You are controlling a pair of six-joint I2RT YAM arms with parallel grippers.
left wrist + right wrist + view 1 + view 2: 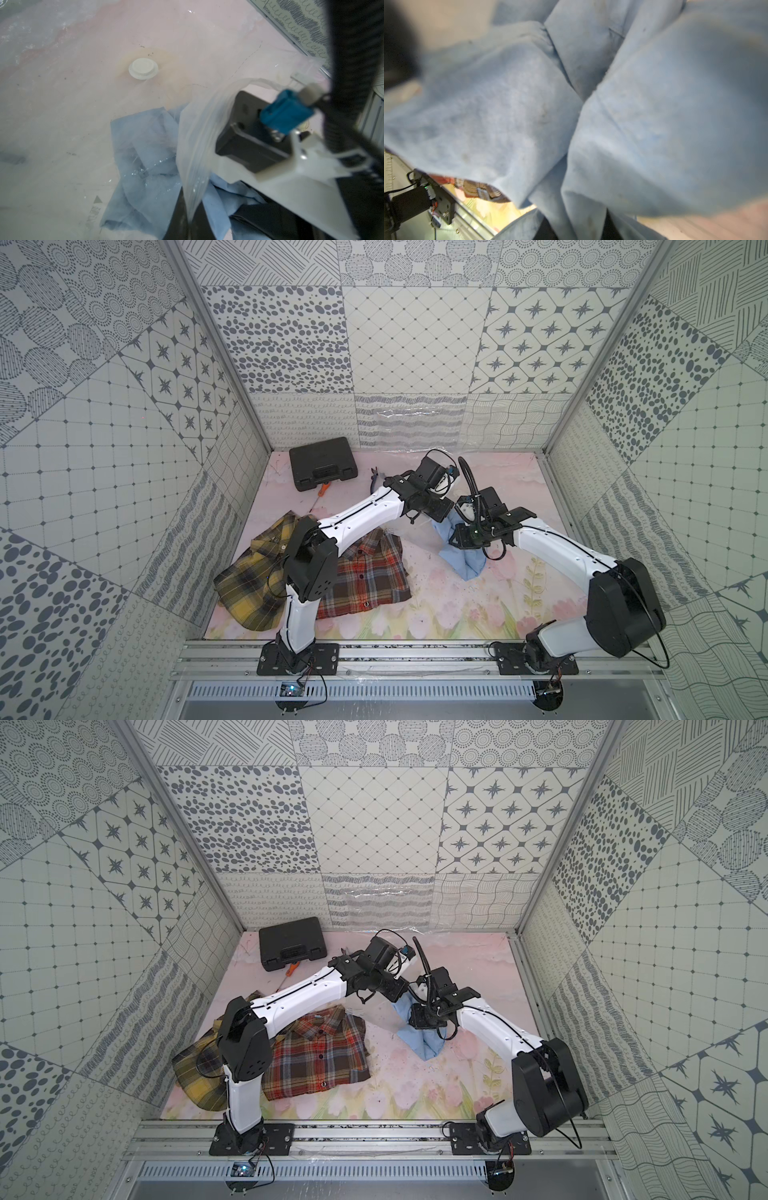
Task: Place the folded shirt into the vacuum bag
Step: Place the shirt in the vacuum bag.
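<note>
The vacuum bag (pixel 415 423) lies across the far middle of the desk (pixel 478 614), its far end propped up against the back wall. In the left wrist view its round white valve cap (pixel 143 68) sits flat on the plastic. The left gripper (pixel 432 512) has its fingers pressed together on the bag's near edge, and this lifted lip (pixel 199 128) curls up from the desk. The right gripper (pixel 463 541) pinches the light blue shirt (pixel 467 568), whose cloth fills the right wrist view (pixel 654 104). Part of the shirt shows through the clear plastic (pixel 141 155); the rest trails outside toward the robot. A red plaid shirt (pixel 370 572) and a yellow plaid shirt (pixel 253 572) lie under the left arm, and a black case (pixel 323 462) sits in the far left corner.
</note>
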